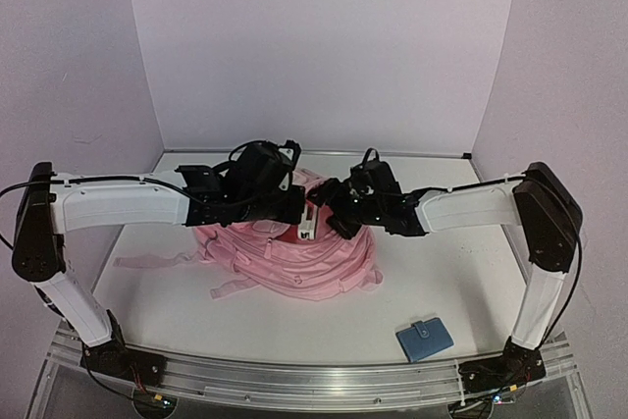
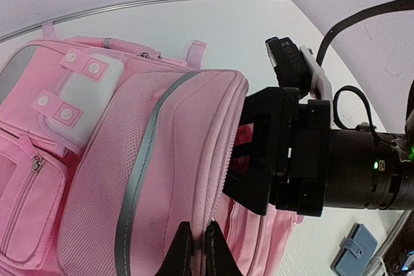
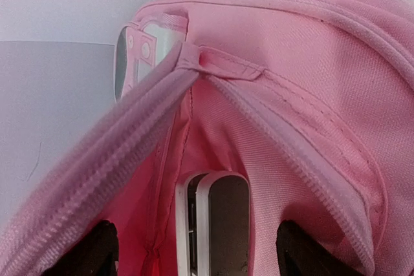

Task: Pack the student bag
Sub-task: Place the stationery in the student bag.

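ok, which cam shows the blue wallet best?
Top external: the wallet lies whole and unblocked on the table, near the right arm's base. Left wrist catches it small in the bottom right corner, cropped by the frame. Right wrist shows none of it, only the bag and a white and dark object inside it.

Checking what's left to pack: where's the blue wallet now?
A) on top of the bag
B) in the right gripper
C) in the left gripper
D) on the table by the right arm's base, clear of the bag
D: the blue wallet lies flat on the table near the right arm's base, apart from the student bag.
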